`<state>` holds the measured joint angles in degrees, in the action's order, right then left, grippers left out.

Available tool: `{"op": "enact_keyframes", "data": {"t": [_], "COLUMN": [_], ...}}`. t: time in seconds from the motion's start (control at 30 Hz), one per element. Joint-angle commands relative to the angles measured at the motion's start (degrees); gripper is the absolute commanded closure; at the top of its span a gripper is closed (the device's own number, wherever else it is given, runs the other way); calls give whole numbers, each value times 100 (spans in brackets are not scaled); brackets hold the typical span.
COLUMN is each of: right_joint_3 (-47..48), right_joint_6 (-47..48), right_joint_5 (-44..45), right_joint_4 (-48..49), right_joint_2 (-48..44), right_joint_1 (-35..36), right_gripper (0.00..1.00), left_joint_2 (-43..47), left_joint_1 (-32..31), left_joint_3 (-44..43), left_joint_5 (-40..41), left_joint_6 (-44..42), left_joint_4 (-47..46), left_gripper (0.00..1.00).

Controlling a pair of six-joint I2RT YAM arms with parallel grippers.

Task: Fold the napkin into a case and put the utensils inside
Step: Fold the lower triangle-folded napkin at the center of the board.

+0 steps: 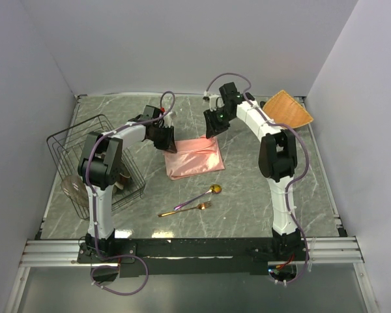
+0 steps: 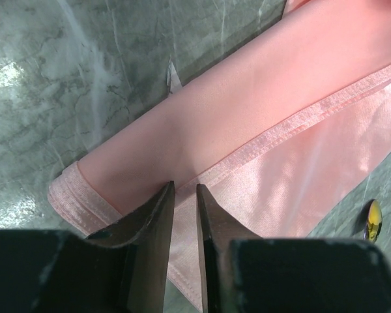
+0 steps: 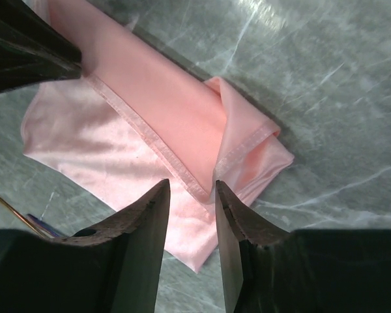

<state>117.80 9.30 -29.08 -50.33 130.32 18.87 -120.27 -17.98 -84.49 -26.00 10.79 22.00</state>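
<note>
The salmon-pink napkin [image 1: 194, 156] lies partly folded in the middle of the table, one flap laid over a shinier lower layer with a hem band across it. My left gripper [image 1: 163, 139] hovers at its left end; in the left wrist view [image 2: 183, 186] the jaws stand narrowly apart over the hem and hold nothing. My right gripper [image 1: 215, 125] is at the far right corner; in the right wrist view [image 3: 191, 184] it is open over a turned-up corner of the napkin [image 3: 163, 104]. The gold spoon [image 1: 200, 195] and gold fork [image 1: 186, 209] lie in front of the napkin.
A black wire rack [image 1: 75, 140] with crockery stands at the left. An orange-tan fan-shaped mat [image 1: 288, 108] lies at the back right. White walls close in the back and both sides. The spoon's bowl [image 2: 374, 219] shows at the right edge of the left wrist view.
</note>
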Motion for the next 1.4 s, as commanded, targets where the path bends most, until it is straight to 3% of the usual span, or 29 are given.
{"op": "enact_keyframes", "data": {"t": [0.0,0.1,0.17,0.4,0.8,1.07,1.37], "right_joint_3": [-230,-406,-477,-548,-547,-433,-459], "right_joint_6": [203,309,344,371,336,274,309], "right_joint_5": [429,579,596,693,614,482,474], "right_joint_4": [-100,-127,-118,5,-12,-47,-56], "right_joint_2": [-86,-86,-68,-7,55,107,107], "right_joint_1": [64,90,99,99,99,90,81], "right_gripper": [59,62,69,89,91,100,100], "left_joint_2": [381,460,574,1356,1515,1181,900], "left_joint_1": [-39,-39,-39,-179,-1006,-1111,-1155], "left_joint_3": [55,143,222,890,1557,1471,1409], "left_joint_5": [16,-36,-98,-178,464,613,754], "left_joint_6": [-41,-94,-208,-1217,-4591,-5192,-5456], "left_joint_4": [-11,-99,-143,-1118,-1663,-1831,-1848], "left_gripper": [73,71,68,42,41,46,51]}}
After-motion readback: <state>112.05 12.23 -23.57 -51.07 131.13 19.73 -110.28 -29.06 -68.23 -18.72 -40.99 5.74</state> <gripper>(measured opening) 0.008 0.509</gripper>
